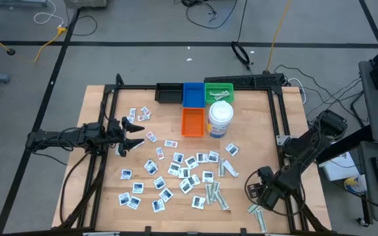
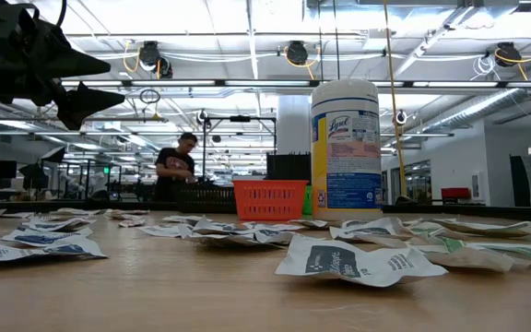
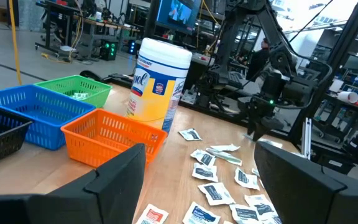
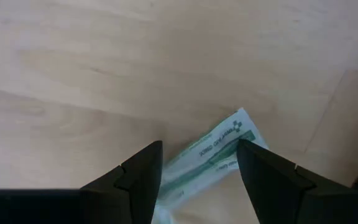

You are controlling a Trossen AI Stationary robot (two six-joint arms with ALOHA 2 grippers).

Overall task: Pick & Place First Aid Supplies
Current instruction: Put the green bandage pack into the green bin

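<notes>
Right gripper (image 4: 199, 163) astride edge strip (image 4: 211, 152) (fingers apart)

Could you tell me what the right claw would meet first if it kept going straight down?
Most likely the grey-green wrapped strip lying on the table between its open fingers, though the remaining height is unclear.

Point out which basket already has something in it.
The green basket, at the right end of the row behind the wipes canister, holds a white item; the blue, orange and black ones look empty.
</notes>
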